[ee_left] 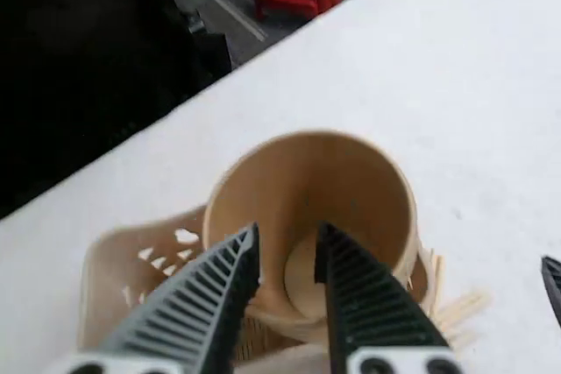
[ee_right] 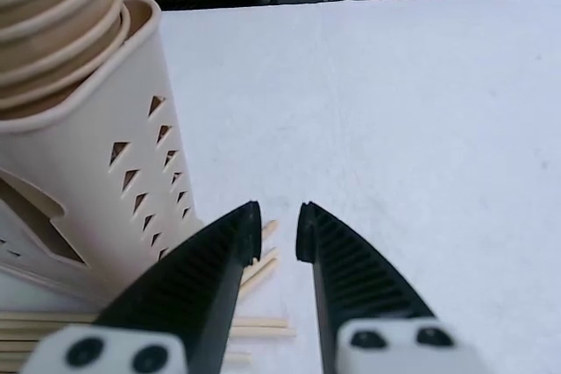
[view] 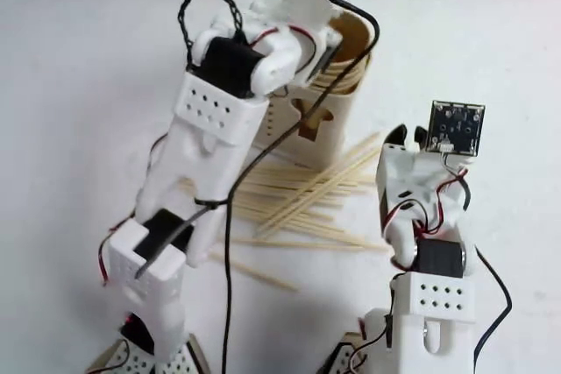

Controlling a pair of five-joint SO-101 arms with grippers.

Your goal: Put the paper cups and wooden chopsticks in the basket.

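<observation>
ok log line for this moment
left pincer: over paper cup in basket | right pincer: open beside basket | chopsticks: loose on table

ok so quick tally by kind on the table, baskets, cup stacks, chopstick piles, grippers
beige perforated plastic basket: 1
stack of tan paper cups: 1
loose pile of thin wooden chopsticks: 1
black ridged grippers: 2, left gripper, right gripper
total: 5

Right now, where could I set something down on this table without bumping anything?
The table is bare on the outer side of the left arm, and past the right arm, right of the basket. Crowded: between the arms, where wooden chopsticks lie strewn before the basket.
</observation>
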